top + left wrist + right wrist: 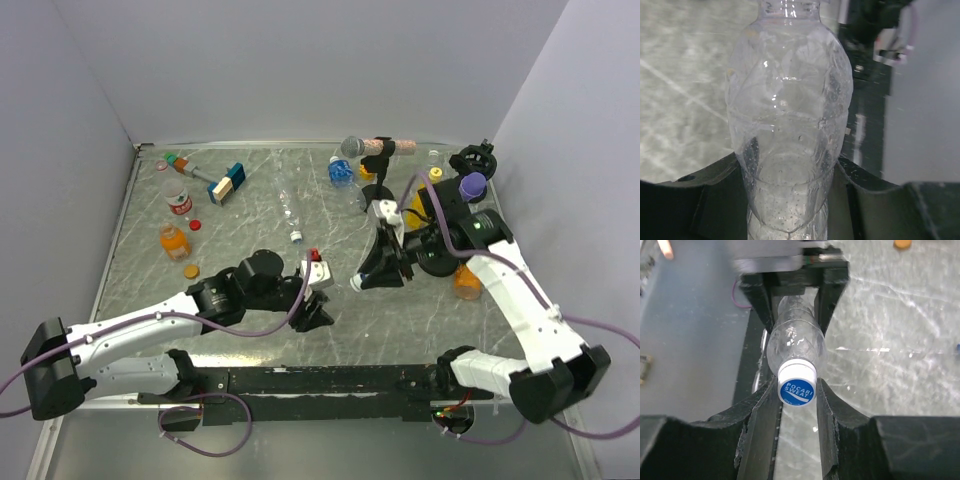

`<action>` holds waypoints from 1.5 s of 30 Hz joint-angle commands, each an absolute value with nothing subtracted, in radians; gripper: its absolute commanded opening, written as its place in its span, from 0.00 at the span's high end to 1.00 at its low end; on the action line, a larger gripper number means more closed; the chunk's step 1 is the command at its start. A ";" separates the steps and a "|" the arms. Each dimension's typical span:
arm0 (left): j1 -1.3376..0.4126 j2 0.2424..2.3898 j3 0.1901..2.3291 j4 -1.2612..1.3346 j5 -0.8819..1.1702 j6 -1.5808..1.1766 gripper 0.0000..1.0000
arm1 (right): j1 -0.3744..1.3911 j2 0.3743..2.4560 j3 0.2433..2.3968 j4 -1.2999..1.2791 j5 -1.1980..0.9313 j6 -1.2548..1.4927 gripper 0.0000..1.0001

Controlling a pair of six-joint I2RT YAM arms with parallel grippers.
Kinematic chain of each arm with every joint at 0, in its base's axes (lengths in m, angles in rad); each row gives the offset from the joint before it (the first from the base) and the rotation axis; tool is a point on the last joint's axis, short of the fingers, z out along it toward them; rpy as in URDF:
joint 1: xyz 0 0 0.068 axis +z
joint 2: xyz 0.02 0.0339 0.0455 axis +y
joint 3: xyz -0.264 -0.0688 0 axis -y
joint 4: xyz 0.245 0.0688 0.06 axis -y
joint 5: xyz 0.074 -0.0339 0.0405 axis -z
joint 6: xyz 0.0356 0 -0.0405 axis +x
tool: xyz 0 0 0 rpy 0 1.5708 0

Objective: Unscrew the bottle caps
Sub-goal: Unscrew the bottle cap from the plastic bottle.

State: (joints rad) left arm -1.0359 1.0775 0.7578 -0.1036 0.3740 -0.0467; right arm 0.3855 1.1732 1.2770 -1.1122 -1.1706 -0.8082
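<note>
A clear, label-free bottle (790, 125) is held lying between my two grippers, high over the table's front middle. My left gripper (790, 172) is shut on the bottle's lower body, with a finger pressed against each side. In the right wrist view the bottle (795, 342) points at the camera, and its white cap with a blue "Pocari Sweat" top (796, 386) sits on the neck. My right gripper (796, 392) is shut on that cap, one finger touching each side. In the top view the left gripper (318, 300) and right gripper (368, 278) face each other.
At the back left stand a red-labelled clear bottle (178, 200), an orange bottle (173, 240), loose red (195, 223) and orange (190, 270) caps and the blue-and-tan block (228, 185). A blue-labelled bottle (342, 172), a grey microphone (352, 147), a purple microphone (472, 185) and another orange bottle (466, 282) sit right.
</note>
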 commanded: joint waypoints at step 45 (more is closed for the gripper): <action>-1.224 1.238 0.928 -0.147 -0.224 0.055 0.84 | 0.253 1.339 1.310 -1.173 -1.131 -0.308 0.39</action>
